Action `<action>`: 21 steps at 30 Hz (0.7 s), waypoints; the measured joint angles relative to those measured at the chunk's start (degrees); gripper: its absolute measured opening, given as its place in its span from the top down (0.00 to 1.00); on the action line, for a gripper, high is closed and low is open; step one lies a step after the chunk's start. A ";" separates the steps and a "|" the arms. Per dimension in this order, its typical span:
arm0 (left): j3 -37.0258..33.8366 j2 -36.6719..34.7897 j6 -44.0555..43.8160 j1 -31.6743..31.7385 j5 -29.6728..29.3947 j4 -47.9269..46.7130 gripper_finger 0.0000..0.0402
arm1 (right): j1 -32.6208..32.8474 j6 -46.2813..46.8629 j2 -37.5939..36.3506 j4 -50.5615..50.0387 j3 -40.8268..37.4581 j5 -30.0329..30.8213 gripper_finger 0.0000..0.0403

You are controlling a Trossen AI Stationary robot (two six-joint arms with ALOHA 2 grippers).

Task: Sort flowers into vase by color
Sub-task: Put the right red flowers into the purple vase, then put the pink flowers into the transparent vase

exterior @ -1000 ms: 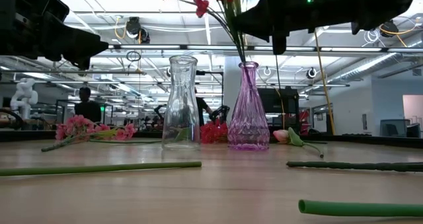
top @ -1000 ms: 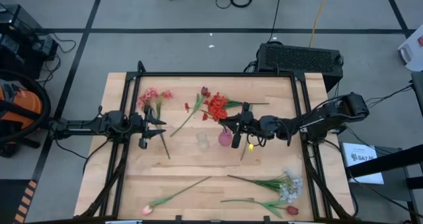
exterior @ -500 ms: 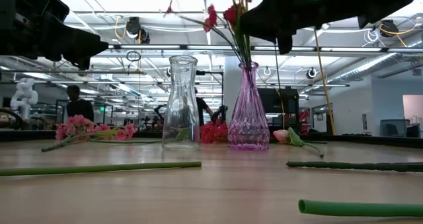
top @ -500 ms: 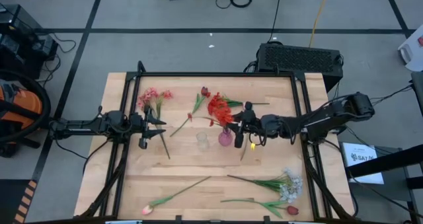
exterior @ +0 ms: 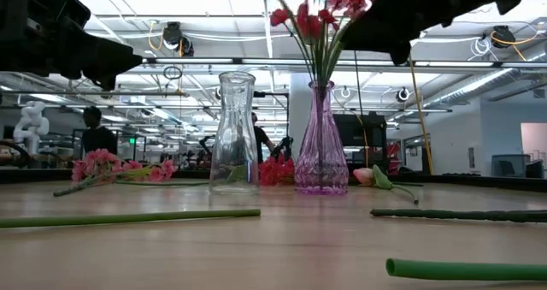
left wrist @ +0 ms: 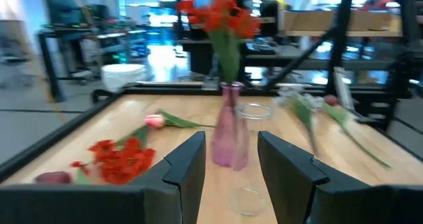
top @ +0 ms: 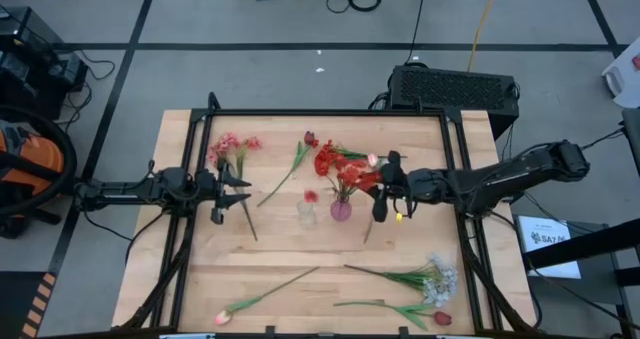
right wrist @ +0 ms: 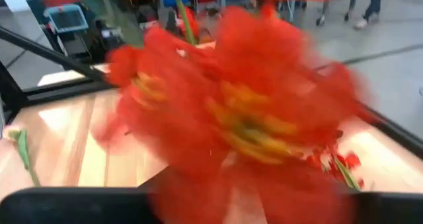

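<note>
Red spray [top: 345, 171] stands upright with its stem in the pink vase [top: 341, 210], which sits mid-table just beside the clear vase [top: 306, 214]; that one looks empty. Right gripper [top: 381, 191] is just beside the pink vase, up at bloom level, fingers part open; left gripper [top: 240, 193] hangs on the far side of the clear vase from it, fingers apart, holding nothing. Other flowers lie flat around the vases: pink spray [top: 232, 146], pale spray [top: 432, 278], pink tulip [top: 223, 317].
</note>
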 joint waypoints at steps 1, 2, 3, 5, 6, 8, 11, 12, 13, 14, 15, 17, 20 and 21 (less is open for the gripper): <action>0.00 0.00 0.00 0.00 -1.44 0.33 0.64 | 0.00 0.55 -0.67 -1.58 0.00 0.00 0.74; 0.00 0.00 -0.03 0.00 -2.70 0.74 0.64 | 0.00 0.92 -1.35 -2.89 0.00 -0.04 0.74; 0.03 0.00 -0.03 0.00 -3.94 1.04 0.64 | 0.00 1.21 -2.06 -4.16 0.00 -0.22 0.74; 0.19 0.00 -0.33 0.00 -6.16 1.13 0.64 | -0.07 2.19 -3.62 -6.20 0.00 -1.95 0.74; 0.33 0.00 -1.37 0.00 -7.30 1.19 0.64 | -0.07 2.90 -4.31 -6.86 0.00 -2.93 0.74; 0.72 0.00 -3.80 0.00 -10.16 2.57 0.64 | -0.05 4.91 -5.81 -7.75 0.00 -4.94 0.74; 1.51 0.00 -7.53 0.00 -14.09 6.20 0.64 | -0.04 9.97 -8.41 -9.96 0.00 -8.28 0.74; 1.64 0.00 -9.08 0.00 -15.52 7.32 0.64 | -0.03 12.38 -9.34 -11.28 0.00 -8.94 0.74; 1.85 0.00 -10.80 0.00 -16.79 8.25 0.64 | -0.01 15.05 -10.33 -12.84 0.00 -9.17 0.74; 2.13 0.00 -12.57 0.00 -17.78 9.04 0.64 | -0.03 17.72 -11.29 -14.96 0.00 -9.55 0.74; 2.61 0.00 -14.55 0.00 -18.44 9.55 0.64 | -0.04 20.49 -12.26 -17.30 0.00 -10.07 0.74; 3.55 0.00 -18.35 0.00 -19.07 9.68 0.64 | -0.04 25.73 -14.09 -22.16 0.00 -10.19 0.75; 4.59 0.09 -20.80 0.00 -20.36 9.40 0.64 | -0.04 34.11 -16.68 -29.51 0.00 -10.17 0.76; 5.04 0.39 -21.02 0.00 -21.44 9.52 0.64 | -0.04 36.93 -17.40 -31.54 0.00 -10.18 0.77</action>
